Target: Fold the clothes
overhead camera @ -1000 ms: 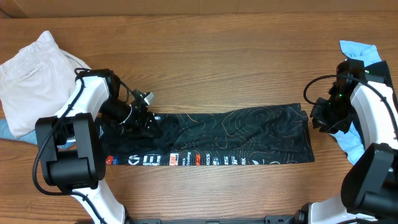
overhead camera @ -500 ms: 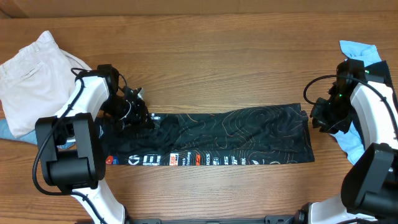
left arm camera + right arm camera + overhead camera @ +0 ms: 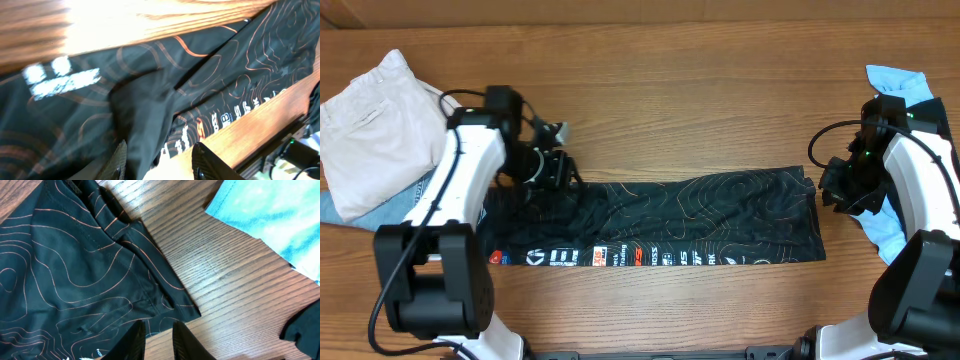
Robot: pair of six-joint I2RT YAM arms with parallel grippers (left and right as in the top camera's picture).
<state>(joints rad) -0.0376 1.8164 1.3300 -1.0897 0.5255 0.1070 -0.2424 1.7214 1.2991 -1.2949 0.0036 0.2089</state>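
Saw left gripper (image 3: 161,161) fingers apart, low over the black jersey (image 3: 700,215), a raised fold of it lying between and ahead of them. Found right gripper (image 3: 159,336) fingers narrowly apart, gripping nothing, the jersey's corner just ahead to their right, a light-blue garment (image 3: 270,215) farther ahead, right.

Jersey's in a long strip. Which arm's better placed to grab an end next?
Probably left: the left pincer is open over the left end of the jersey; the right pincer sits beside its right edge, over bare table.
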